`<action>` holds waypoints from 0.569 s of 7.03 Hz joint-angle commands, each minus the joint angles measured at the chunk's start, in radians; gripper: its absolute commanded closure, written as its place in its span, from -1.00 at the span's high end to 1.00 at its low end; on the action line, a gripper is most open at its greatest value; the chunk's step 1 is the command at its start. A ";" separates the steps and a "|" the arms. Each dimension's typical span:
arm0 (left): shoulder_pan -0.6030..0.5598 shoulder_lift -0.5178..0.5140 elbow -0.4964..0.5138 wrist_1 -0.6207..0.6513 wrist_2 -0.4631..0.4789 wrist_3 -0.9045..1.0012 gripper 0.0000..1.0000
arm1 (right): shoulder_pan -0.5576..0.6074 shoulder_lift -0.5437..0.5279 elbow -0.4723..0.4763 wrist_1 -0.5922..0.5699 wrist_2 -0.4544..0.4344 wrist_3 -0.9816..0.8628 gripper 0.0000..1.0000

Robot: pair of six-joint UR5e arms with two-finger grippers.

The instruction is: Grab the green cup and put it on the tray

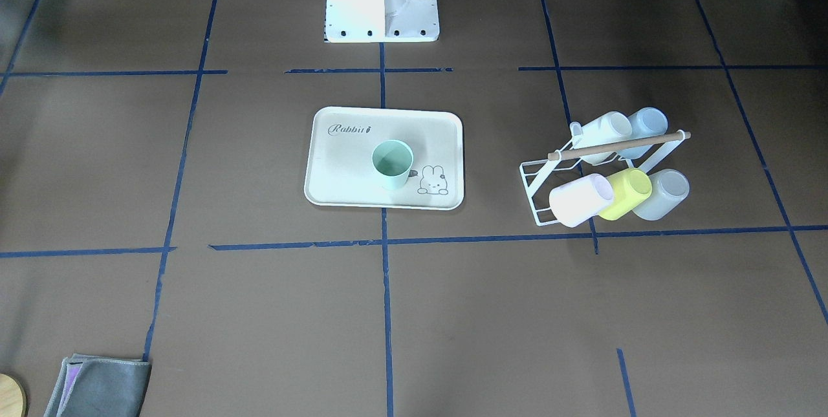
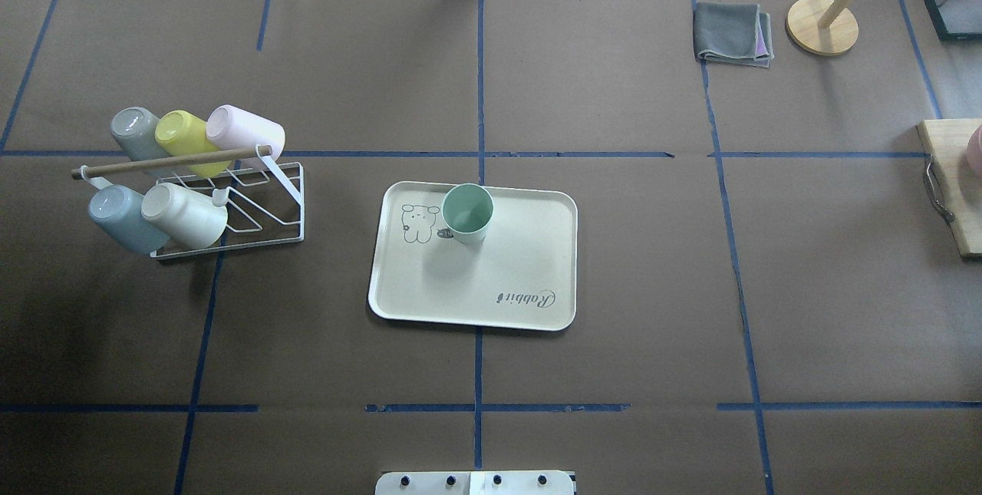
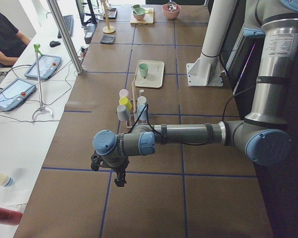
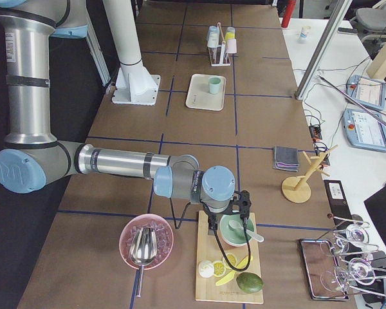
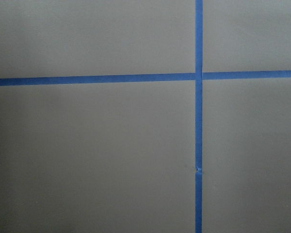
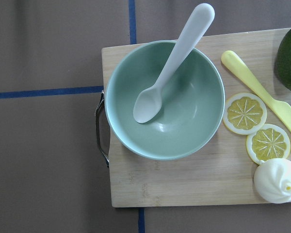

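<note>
Green cup (image 1: 392, 163) stands upright on the tray (image 1: 343, 171) at frame centre, just beside the bunny drawing (image 1: 433, 181). A wire rack (image 1: 614, 145) of pastel cups (image 1: 579, 200) sits at right and a grey cloth (image 1: 97, 386) at lower left, all on brown paper (image 1: 491, 313) gridded with blue tape (image 1: 386, 288). Left gripper (image 3: 120, 179) hangs over bare paper at lower centre of the exterior left view, with a white bench (image 3: 20, 124) and a seated person (image 3: 5, 37) along that view's left; right gripper (image 4: 212, 225) hangs over a green bowl (image 4: 235, 230) on a wooden board (image 4: 228, 277) at the bottom of the exterior right view. Both grippers' jaws stand wide open.
</note>
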 commanded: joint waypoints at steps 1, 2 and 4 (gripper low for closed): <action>0.001 0.007 -0.032 -0.002 -0.003 -0.005 1.00 | 0.000 0.004 -0.001 -0.004 0.000 0.001 1.00; -0.003 0.009 -0.040 -0.002 -0.003 -0.007 1.00 | 0.000 0.006 0.000 -0.006 0.000 0.001 1.00; -0.011 0.009 -0.040 0.000 -0.003 -0.008 1.00 | 0.000 0.006 -0.001 -0.009 0.002 0.001 1.00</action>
